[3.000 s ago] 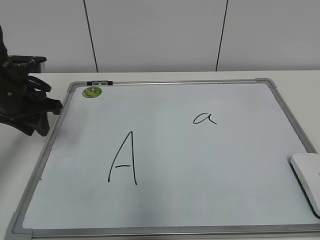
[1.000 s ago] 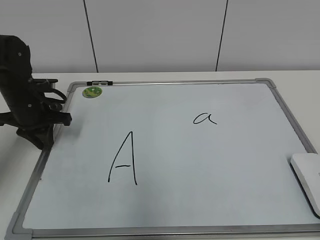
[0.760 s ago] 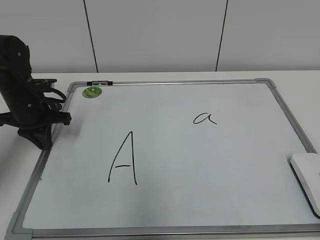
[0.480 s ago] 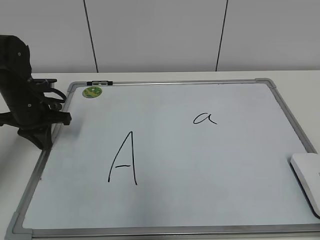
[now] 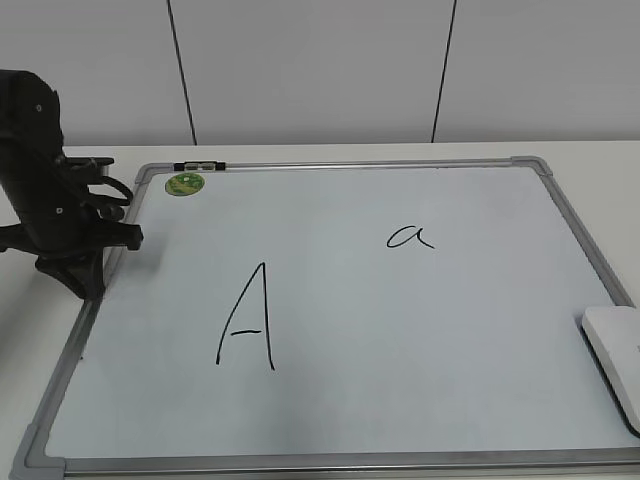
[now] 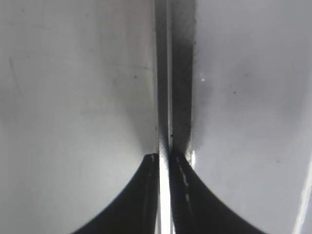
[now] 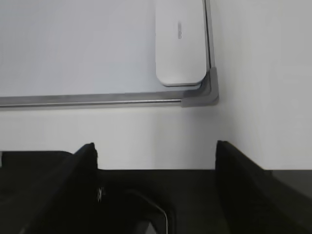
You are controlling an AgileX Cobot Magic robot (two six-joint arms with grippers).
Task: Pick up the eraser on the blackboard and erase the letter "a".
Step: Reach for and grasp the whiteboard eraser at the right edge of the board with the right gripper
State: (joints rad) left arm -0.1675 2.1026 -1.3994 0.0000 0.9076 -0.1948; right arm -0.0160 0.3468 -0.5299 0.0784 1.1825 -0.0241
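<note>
The eraser [image 7: 181, 41] lies flat in the blackboard's [image 5: 400, 330] near right corner, at about 4 o'clock from the letter "a" [image 5: 411, 237], its long axis running along the right frame edge. In the exterior view only its end [image 5: 615, 352] shows, cut by the picture border; the right wrist view shows its rounded end just inside the grey plastic corner [image 7: 207, 95].

The board rests on a white table [image 5: 80, 160] before a white panelled wall [image 5: 310, 70].

The left gripper [image 6: 165, 158] sits over the board's left frame [image 6: 163, 73], its fingertips nearly together with the frame rail between them. The right gripper [image 7: 156, 151] stands wide apart, holding nothing, off the board's near edge.
</note>
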